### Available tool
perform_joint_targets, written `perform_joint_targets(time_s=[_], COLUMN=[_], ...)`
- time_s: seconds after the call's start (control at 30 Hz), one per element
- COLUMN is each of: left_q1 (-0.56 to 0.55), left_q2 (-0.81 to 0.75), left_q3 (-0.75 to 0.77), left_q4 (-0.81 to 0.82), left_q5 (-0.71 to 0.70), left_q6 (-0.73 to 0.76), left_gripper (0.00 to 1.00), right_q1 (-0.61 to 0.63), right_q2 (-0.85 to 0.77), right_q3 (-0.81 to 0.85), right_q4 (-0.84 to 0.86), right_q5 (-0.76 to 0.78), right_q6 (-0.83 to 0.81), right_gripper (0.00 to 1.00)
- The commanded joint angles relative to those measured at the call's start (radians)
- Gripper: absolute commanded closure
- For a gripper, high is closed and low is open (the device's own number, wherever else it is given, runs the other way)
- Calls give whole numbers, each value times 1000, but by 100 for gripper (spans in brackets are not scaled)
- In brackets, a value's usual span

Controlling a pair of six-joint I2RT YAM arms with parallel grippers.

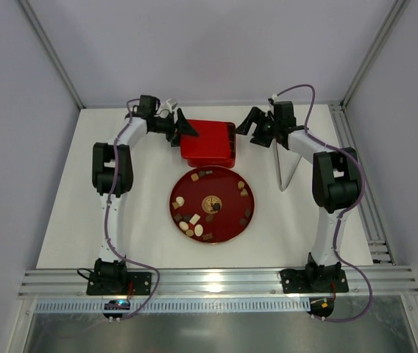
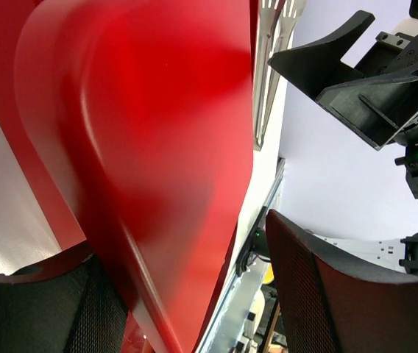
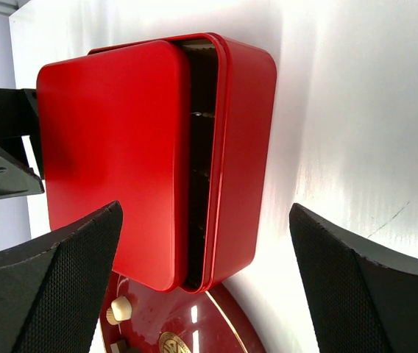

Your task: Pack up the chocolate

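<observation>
Nearest, the round red plate holds the chocolate: small dark, tan and cream pieces lying around it, most of them on the near left. Just beyond it sits the red tin, its lid offset to the left so that a dark gap shows. The left gripper is spread with the lid's left edge between its fingers, seemingly touching only one. The right gripper hangs wide apart just right of the tin, holding nothing.
</observation>
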Motion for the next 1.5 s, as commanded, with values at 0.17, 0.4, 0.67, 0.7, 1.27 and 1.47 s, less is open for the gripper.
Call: perform_joint_targets(time_s=[0.17,0.4,0.67,0.7,1.27,1.47], left_q1=[13,22,33,34,33,34], left_q2=[-94,-113,-123,-122,-41,-5], left_q3=[3,-1,-18,-17,91,144], left_q4=[-12,-21,-63,-69,-149,-187], left_q5=[-16,-19,-45,-51,-100,-122], left_q6=[30,33,64,67,90,94], left_gripper=[30,30,32,32,33,34], right_q1=[10,15,22,24,54,62], right_q2=[-3,0,5,6,51,65], right_q3=[-1,11,24,25,90,105], right_q4=[49,49,42,42,3,-11], right_q5=[-3,-3,-2,0,6,12], right_q6=[3,4,4,4,0,-11], right_gripper=[6,6,7,7,10,12])
